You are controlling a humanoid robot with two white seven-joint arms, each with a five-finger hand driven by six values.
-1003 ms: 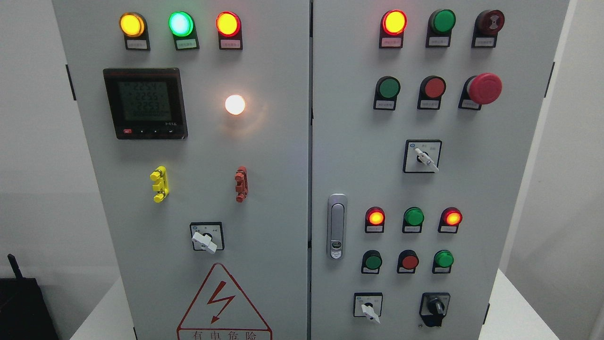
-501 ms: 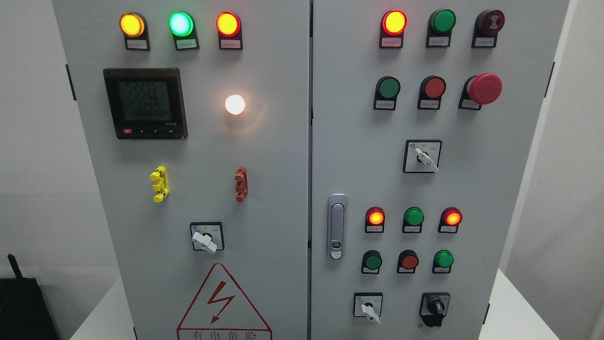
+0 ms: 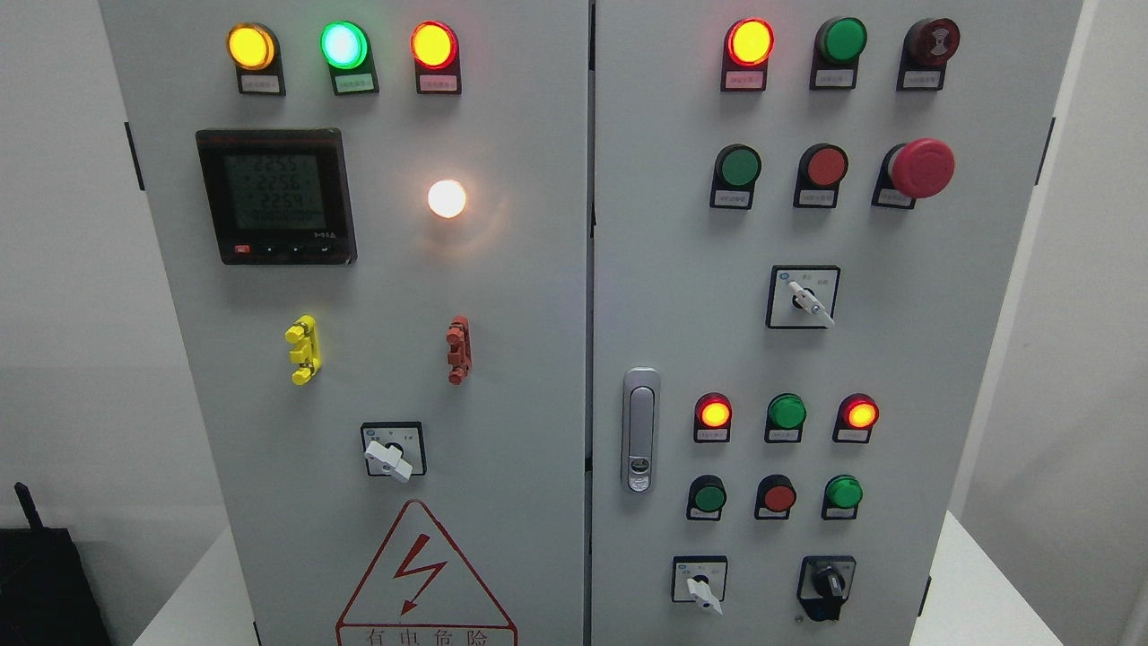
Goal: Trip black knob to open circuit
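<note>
The one difference across the three pictures lies on the lit screen of the black digital meter (image 3: pixel 276 196) at the upper left of the grey cabinet's left door: its rows of faint digits read a little differently now than they did a second ago and half a second ago. The figures are too dim and blurred to read off with any certainty, so only the flicker in their shapes can be told.
</note>
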